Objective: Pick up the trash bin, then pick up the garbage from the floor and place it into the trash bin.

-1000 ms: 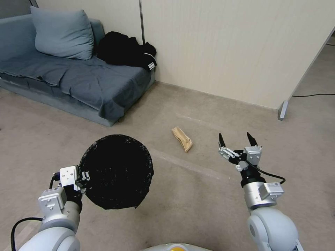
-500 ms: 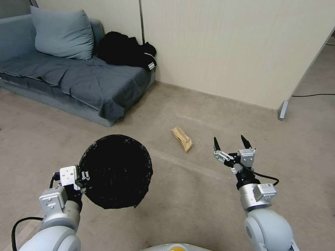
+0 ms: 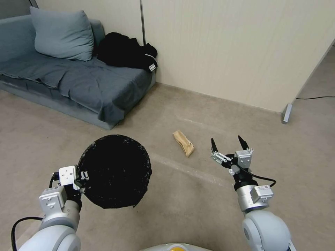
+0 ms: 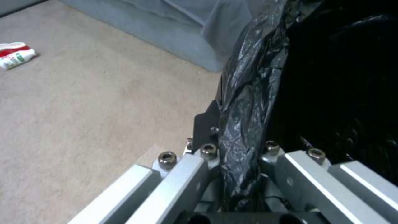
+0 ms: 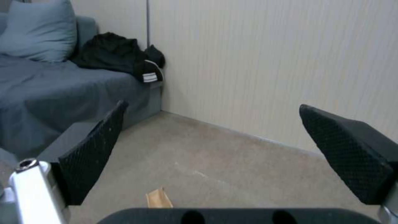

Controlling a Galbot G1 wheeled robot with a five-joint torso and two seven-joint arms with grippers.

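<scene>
My left gripper (image 3: 83, 176) is shut on the rim of the trash bin (image 3: 115, 170), which hangs above the floor at lower left with its black bag lining facing the head camera. In the left wrist view the crinkly bag rim (image 4: 244, 102) is pinched between the fingers. A piece of garbage, a crumpled tan paper (image 3: 184, 143), lies on the floor ahead; its tip (image 5: 158, 198) shows in the right wrist view. My right gripper (image 3: 227, 143) hovers open just right of the paper, empty. Another piece of garbage, a red-and-white squashed cup (image 4: 14, 55), lies on the floor in the left wrist view.
A blue-grey sofa (image 3: 69, 80) with a pillow (image 3: 62, 33) and black clothing (image 3: 125, 50) stands at the back left. A pale wall panel (image 3: 237, 48) runs behind the paper, ending at a foot (image 3: 287, 113) on the right, with a cable (image 3: 314, 98) beyond. Carpet lies open around.
My right gripper has drawn back and to the left, closer to the tan paper, staying open. The head view has shifted slightly. The left gripper keeps its hold on the bin.
</scene>
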